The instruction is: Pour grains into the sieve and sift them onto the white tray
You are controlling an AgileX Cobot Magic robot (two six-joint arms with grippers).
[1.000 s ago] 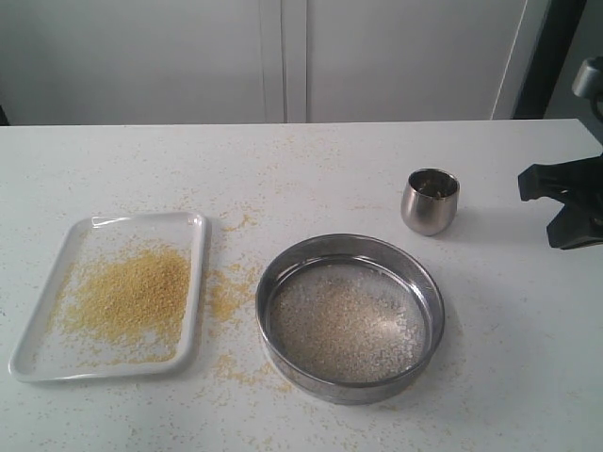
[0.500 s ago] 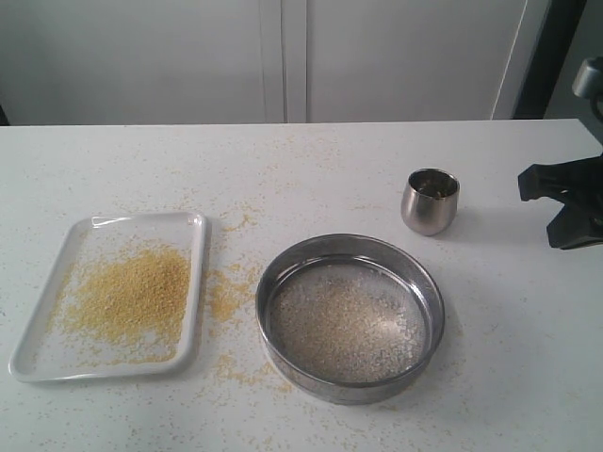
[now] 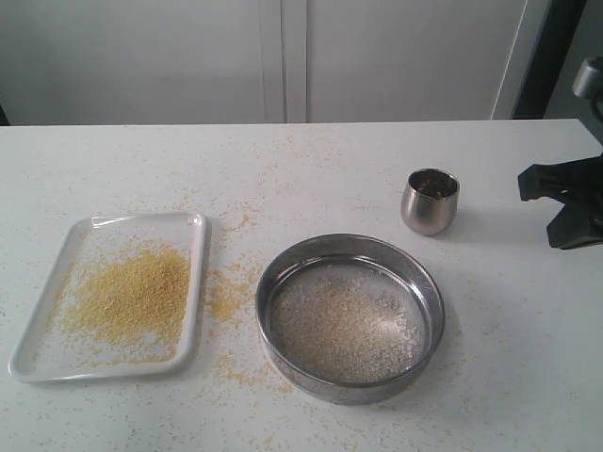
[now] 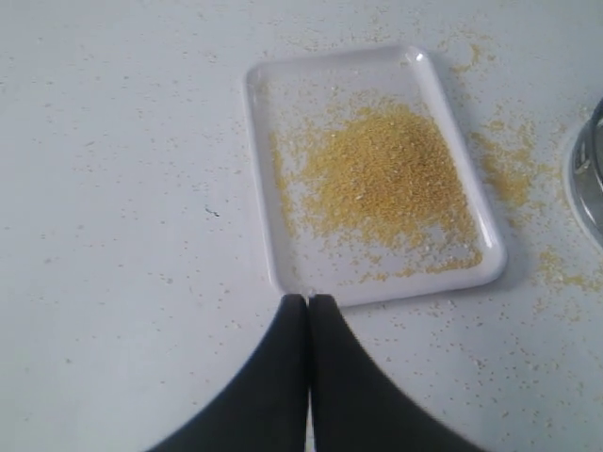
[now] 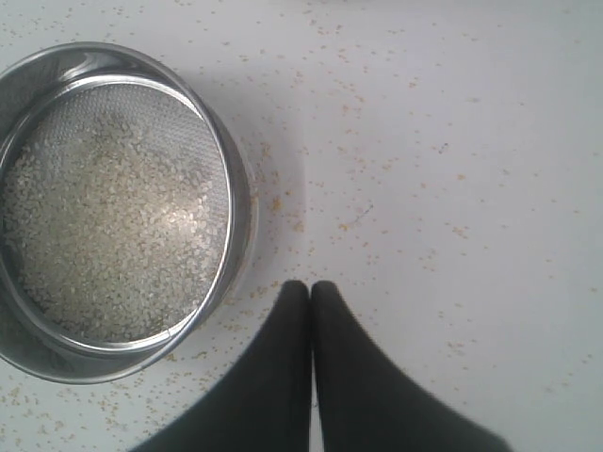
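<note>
Apparently I am finishing, left claw (image 4: 308, 299) and right claw (image 5: 311, 284) hanging closed and empty, grains (image 3: 132, 294) lying sifted on the white tray (image 3: 200, 273) near the sieve (image 3: 350, 240), only withdrawing remaining.

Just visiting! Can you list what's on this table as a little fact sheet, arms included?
Tray: flat white rectangular tray holding a heap of fine golden-yellow grains
Sieve: large round steel sieve with paler coarse grains on its mesh
Cup: small rounded steel cup, upright, apart from the sieve
Spill: stray yellow grains on the white table between tray and sieve
Arms: left fingers shut, empty; right fingers shut, empty
</note>
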